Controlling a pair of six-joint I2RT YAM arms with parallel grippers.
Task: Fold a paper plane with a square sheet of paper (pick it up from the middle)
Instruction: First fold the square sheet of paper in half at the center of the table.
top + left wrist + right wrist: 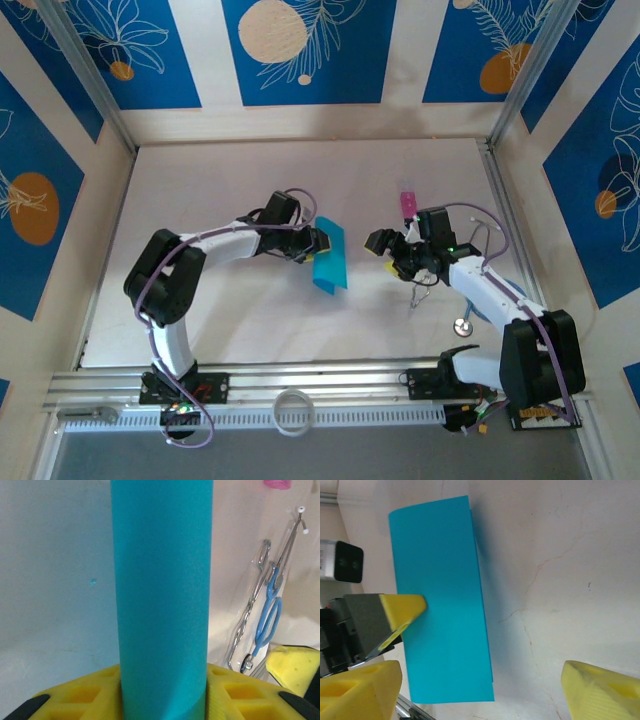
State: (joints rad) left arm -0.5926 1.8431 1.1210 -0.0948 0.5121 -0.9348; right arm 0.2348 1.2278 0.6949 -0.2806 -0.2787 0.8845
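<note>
The square sheet of paper (329, 258) is cyan-blue and bent over on itself into a tall doubled rectangle (440, 600), held upright above the table. My left gripper (318, 243) is shut on it: in the left wrist view its yellow fingers (235, 692) press both sides of the rounded paper (162, 600). My right gripper (385, 250) is open a little to the right of the sheet, facing it and apart from it. Its own gripper (480, 692) has nothing between the wide-set fingers. The paper plane is out of view.
A small pink object (407, 203) lies behind the right gripper. Metal forceps and a blue stethoscope (270, 610) lie on the white table (230, 310) near the right arm. Blue leaf-patterned wall panels (300, 50) ring the table. A white ring (290, 411) sits on the front rail.
</note>
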